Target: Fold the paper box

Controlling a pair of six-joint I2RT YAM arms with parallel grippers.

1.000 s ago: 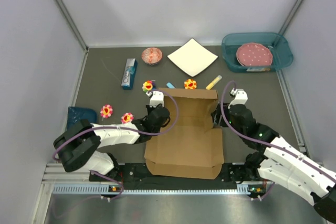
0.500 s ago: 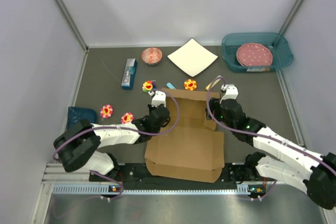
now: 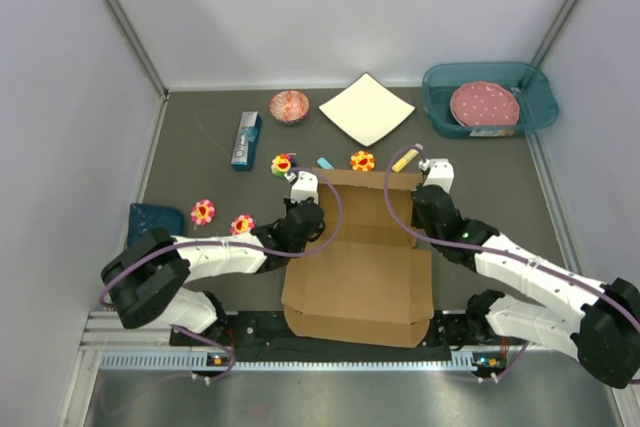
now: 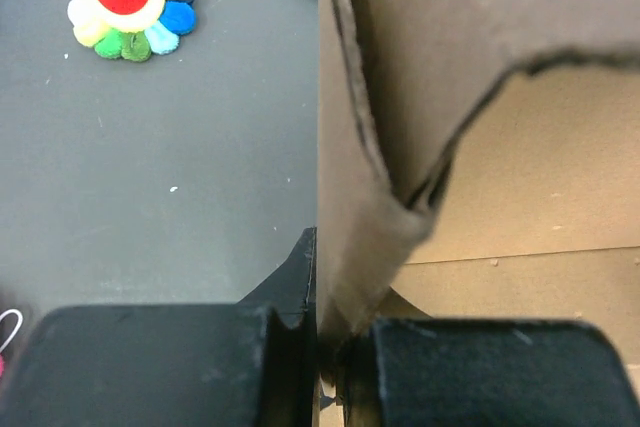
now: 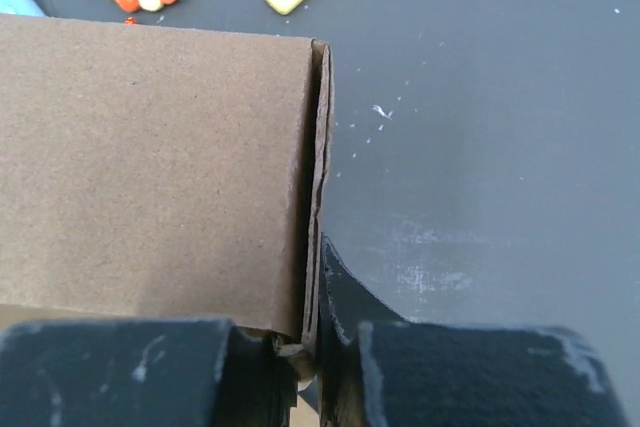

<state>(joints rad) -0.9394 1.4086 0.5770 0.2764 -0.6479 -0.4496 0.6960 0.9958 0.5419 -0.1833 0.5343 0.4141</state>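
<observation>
Since a sec ago my R hand (image 5: pixel 315 347) has swung in to the rear-right corner of the paper box (image 3: pixel 360 282) and clamped its upright right wall, while my L hand (image 4: pixel 322 367) stays pinched on the left wall, box lying mid-surface (image 3: pixel 200 162) btwn both arms.

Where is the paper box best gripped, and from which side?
Pinch the paper box by an upright side wall, a finger either side, approaching from the near end, as the left gripper and right gripper do; its flat base offers no edge.
</observation>
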